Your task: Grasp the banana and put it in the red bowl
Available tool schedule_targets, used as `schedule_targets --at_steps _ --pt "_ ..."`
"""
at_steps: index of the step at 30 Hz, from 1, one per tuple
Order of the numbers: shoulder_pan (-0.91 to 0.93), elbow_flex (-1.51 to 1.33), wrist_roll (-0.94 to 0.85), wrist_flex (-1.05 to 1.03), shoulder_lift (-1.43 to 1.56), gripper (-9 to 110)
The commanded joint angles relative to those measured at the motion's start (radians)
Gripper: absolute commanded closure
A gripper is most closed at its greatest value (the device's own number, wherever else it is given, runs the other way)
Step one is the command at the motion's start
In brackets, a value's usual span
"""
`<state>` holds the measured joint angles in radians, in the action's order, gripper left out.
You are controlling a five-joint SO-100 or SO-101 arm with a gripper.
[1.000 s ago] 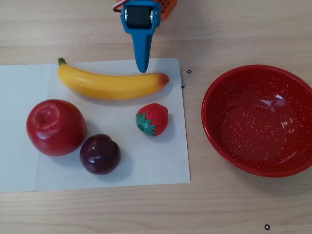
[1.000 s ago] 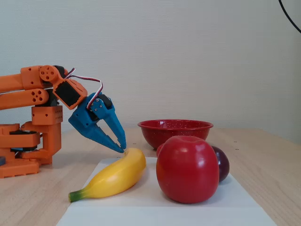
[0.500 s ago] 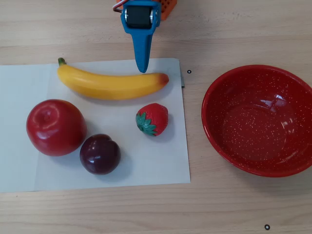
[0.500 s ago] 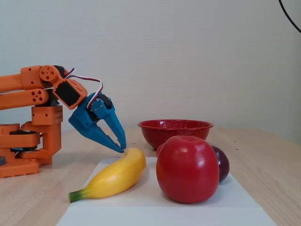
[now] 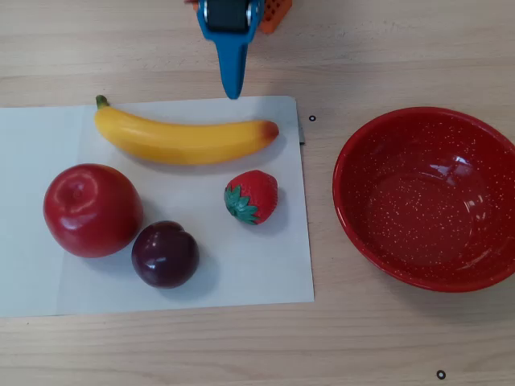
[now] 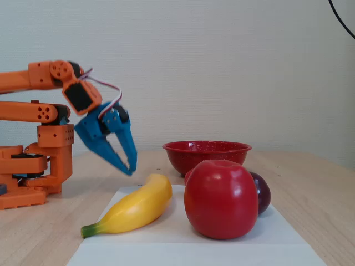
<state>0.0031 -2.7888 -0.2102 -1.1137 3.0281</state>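
Note:
The yellow banana (image 5: 185, 138) lies across the far part of a white paper sheet, green stem to the left and reddish end to the right in the overhead view. In the fixed view the banana (image 6: 136, 210) lies with its stem toward the camera. The red speckled bowl (image 5: 378, 241) stands empty on the table to the right of the sheet; in the fixed view the bowl (image 6: 205, 155) is behind the fruit. My blue gripper (image 5: 233, 92) hangs above the table just behind the banana's middle, pointing down, empty. In the fixed view its (image 6: 131, 168) fingertips look closed together.
A red apple (image 5: 90, 209), a dark plum (image 5: 165, 254) and a strawberry (image 5: 252, 197) lie on the white sheet (image 5: 265, 265) in front of the banana. The apple (image 6: 221, 198) is large in the fixed view. The orange arm base (image 6: 33, 166) stands at that view's left.

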Motion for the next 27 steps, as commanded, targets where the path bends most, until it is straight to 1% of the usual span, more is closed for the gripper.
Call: schedule_targets --at_steps 1,6,10,17,20,23,27 --pt "-0.028 0.170 0.017 -0.032 -0.087 101" --pt "-0.048 0.374 0.020 -0.140 -0.247 101" --pt "-0.061 0.523 0.060 -0.213 -0.354 101" --pt "-0.101 0.799 0.206 -0.410 -0.546 101" --pt "-0.130 0.905 0.222 -0.480 -0.647 101" --pt "-0.155 0.986 0.230 -0.514 -0.741 101" --pt "-0.184 1.032 0.261 -0.502 -0.822 101"
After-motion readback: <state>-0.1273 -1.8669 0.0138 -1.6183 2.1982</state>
